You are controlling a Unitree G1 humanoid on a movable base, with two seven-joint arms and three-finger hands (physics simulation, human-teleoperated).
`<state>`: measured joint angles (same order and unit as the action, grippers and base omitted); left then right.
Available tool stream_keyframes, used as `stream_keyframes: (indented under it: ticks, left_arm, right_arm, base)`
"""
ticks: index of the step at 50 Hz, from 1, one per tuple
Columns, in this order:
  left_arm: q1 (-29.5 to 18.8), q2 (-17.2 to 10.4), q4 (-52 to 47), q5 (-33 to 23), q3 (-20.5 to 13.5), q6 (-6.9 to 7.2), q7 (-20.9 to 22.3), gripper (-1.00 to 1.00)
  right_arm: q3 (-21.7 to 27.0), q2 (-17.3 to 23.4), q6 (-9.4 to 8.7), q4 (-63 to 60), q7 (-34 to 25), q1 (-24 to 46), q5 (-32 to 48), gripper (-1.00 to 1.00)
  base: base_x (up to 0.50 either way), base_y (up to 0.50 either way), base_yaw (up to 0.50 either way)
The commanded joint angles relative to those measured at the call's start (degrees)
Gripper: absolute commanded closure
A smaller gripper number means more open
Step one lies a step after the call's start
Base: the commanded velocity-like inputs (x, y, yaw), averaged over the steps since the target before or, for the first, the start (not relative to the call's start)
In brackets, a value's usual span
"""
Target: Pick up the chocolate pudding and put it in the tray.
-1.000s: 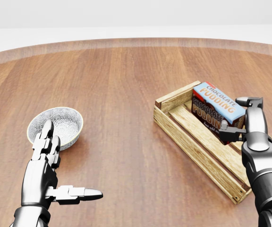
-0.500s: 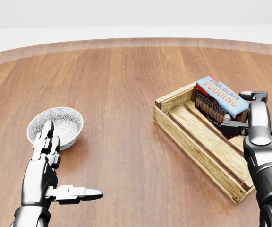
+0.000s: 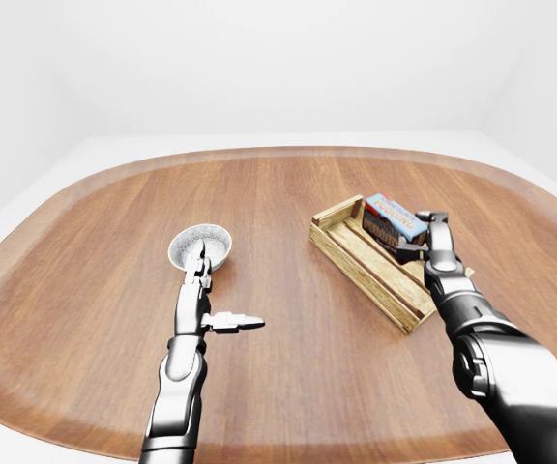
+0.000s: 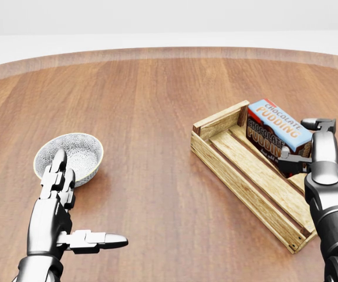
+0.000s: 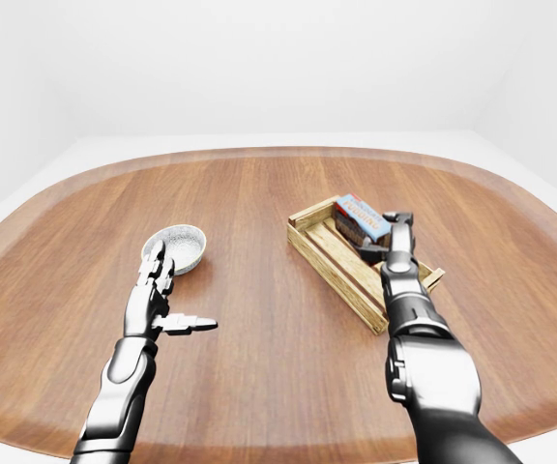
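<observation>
So we're at the drop-off: right hand [image 4: 310,154] has its fingers closed on the pudding [image 4: 277,137], tilted over the tray's [image 4: 242,179] far end. Next it needs lowering flat, then letting go. Left hand [image 4: 60,202] is open, holding nothing, by the bowl [image 4: 69,154].

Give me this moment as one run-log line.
right hand: shut on chocolate pudding | pudding: over tray, tilted | left hand: open, beside bowl

Your right hand [image 4: 310,150] moved right in head view, carrying chocolate pudding [image 4: 277,135] along with it. Box now sits further right and lower over tray [image 4: 239,176], fingers still clamped on it.
</observation>
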<state>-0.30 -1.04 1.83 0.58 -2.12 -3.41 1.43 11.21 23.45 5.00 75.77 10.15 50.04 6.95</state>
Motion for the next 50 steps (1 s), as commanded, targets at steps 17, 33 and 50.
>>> stream_keyframes:
  ticks: [17, 33, 50]
  left_arm:
    - [0.3, 0.0, -0.7, 0.6, -0.1, 0.67, 0.6, -1.0]
    - [0.5, 0.0, -1.8, 0.6, -0.1, 1.64, 0.6, -1.0]
    - [-0.2, 0.0, -0.2, 0.7, -0.2, 0.81, 0.4, -1.0]
  right_arm:
    - [1.4, 0.2, 0.0, 0.8, 1.9, -2.9, 1.6, 1.0]
    - [1.5, -0.2, 0.0, 1.0, 2.2, -4.1, 2.0, 1.0]
    - [1.6, -0.3, 0.0, 1.2, 2.6, -5.2, 2.4, 1.0]
  base:
    - [0.0, 0.0, 0.0]
    - [0.0, 0.0, 0.0]
    - [0.0, 0.0, 0.0]
